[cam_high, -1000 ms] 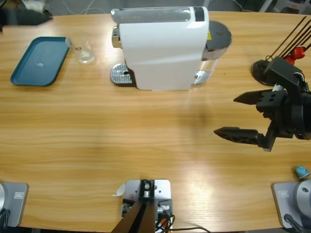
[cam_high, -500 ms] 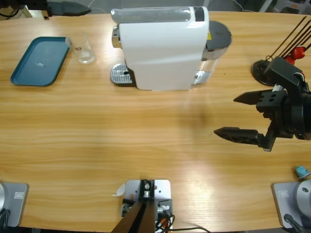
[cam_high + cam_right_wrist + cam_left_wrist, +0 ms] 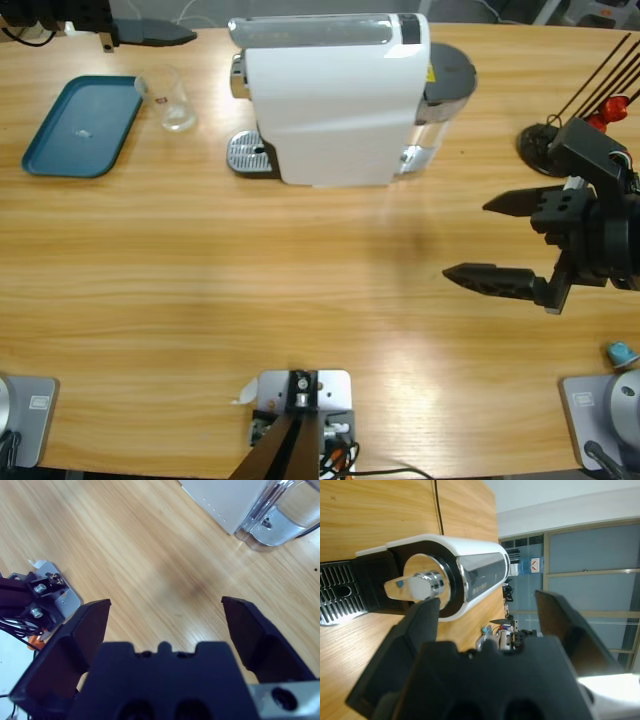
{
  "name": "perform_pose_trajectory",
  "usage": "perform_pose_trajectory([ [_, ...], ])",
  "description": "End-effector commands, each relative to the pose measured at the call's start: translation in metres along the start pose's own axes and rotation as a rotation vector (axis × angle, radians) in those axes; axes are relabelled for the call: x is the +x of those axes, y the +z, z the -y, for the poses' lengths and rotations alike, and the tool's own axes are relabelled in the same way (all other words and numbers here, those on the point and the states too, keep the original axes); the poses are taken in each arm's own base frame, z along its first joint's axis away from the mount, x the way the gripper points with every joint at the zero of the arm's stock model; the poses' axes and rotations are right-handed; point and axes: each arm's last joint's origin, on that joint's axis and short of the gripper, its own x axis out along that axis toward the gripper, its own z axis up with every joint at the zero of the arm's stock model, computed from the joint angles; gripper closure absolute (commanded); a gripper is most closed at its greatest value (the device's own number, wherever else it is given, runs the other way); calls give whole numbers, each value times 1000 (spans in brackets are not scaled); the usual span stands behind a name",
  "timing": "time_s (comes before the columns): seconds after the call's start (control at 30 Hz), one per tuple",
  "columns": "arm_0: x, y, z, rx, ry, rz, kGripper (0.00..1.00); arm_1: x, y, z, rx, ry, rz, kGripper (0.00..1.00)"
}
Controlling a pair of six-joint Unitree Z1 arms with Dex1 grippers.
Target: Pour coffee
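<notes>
Figure: no pour under way. Your right gripper (image 3: 497, 238) hangs over bare table (image 3: 250, 270) at the right, jaws spread wide and holding nothing. Your left gripper (image 3: 487, 617), jaws likewise spread and empty, enters at the far left, looking along the table at the spout (image 3: 415, 586) of the white coffee machine (image 3: 335, 98). The clear glass (image 3: 175, 100) stands just beside the teal tray (image 3: 70, 125), left of the drip grate (image 3: 245, 153), probably awaiting pickup. No coffee is discernible in it.

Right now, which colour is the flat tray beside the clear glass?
Dark teal blue; the tray shows best in the high view, left of the glass.
</notes>
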Motion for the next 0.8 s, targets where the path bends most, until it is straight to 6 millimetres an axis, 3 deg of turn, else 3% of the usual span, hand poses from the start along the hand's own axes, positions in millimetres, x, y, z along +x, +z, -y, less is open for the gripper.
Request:
perform_pose_trajectory([
  [0.03,31,9,-20,-64,12,-62,188,2,-10,0,-11,-6,-9,18],
  [0.27,36,12,-11,-55,-7,-63,196,2,-9,0,-11,-6,-9,18],
  [0.67,50,13,-24,-73,6,-88,199,2,-10,0,-11,-4,-9,18],
  [0.8,49,11,-22,-71,3,-92,280,2,-10,0,-11,-4,-9,22],
])
